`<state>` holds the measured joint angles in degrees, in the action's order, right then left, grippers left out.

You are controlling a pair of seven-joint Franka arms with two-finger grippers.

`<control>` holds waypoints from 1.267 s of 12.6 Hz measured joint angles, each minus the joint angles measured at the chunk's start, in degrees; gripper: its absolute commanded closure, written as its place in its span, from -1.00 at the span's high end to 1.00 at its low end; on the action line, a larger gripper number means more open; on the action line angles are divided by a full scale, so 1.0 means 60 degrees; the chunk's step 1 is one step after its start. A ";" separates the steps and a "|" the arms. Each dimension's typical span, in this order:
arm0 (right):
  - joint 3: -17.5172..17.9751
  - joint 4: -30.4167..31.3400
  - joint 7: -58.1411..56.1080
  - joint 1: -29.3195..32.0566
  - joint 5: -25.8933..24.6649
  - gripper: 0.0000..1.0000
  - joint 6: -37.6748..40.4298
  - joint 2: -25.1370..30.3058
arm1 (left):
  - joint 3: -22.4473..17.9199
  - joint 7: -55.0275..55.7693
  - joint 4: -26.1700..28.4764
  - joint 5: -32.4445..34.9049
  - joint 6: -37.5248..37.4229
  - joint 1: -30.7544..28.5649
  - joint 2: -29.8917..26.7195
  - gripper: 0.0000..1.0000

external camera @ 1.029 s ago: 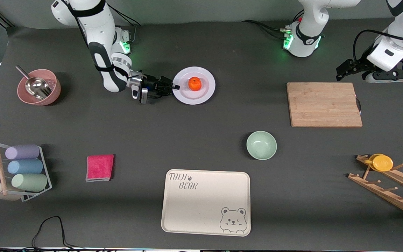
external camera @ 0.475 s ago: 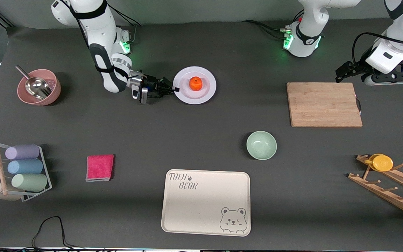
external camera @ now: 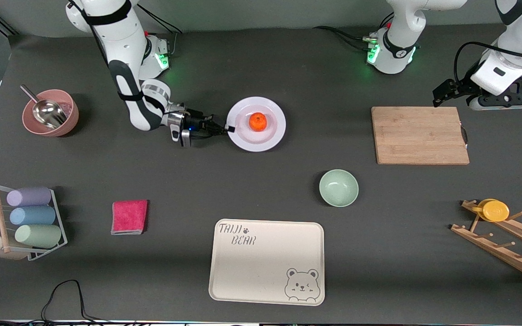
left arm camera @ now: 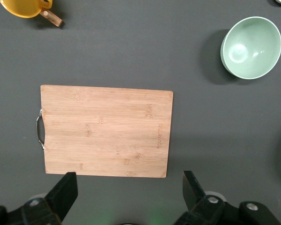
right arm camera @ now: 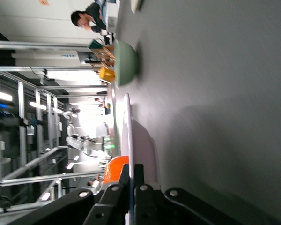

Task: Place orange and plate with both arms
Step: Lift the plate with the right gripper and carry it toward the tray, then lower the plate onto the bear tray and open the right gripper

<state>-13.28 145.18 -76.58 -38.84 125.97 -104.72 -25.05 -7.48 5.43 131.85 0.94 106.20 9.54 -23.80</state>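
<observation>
Carrying the plate level looked like the thing to get right, since the orange sat loose at its middle and any tilt could have rolled it off. Nearest the front camera lay the bear tray, then the green bowl; the plate was farther from that camera than both, toward the right arm's end of the table. The right gripper pinched the plate's rim from the side. A slow, flat move seemed wise.

The right wrist view showed the rim clamped edge-on between the fingers, which the front view barely resolved. The left gripper waited spread wide, over the cutting board in its own wrist view.
</observation>
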 measured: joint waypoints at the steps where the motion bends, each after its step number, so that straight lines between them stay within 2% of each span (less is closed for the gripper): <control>1: -0.0013 -0.0442 0.0532 0.0282 -0.0298 -1.00 -0.0010 0.0002 | 0.0023 0.0000 0.0000 0.0000 0.0000 0.0000 0.0000 1.00; 6: -0.0185 -0.2663 0.3284 0.1479 -0.1827 -1.00 -0.0205 0.0011 | 0.0020 -0.0001 0.0000 0.0000 0.0000 0.0000 0.0018 1.00; 10: -0.0946 -0.4561 0.5250 0.1663 -0.2842 -1.00 -0.0603 -0.0216 | 0.0008 -0.0001 -0.0001 0.0000 -0.0002 -0.0001 0.0098 1.00; 13: -0.1088 -0.6801 0.6550 0.2071 -0.3003 -1.00 -0.0687 -0.1319 | -0.0003 -0.0003 -0.0069 0.0004 -0.0002 -0.0005 0.0097 1.00; 16: -0.1062 -0.9423 0.6969 0.2178 -0.2978 -1.00 -0.1260 -0.3209 | -0.0001 -0.0007 -0.0072 0.0007 -0.0073 -0.0004 0.0097 1.00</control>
<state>-19.66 88.64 -34.76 -25.77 108.10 -112.28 -44.30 -7.48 5.39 131.42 0.98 105.76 9.52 -23.22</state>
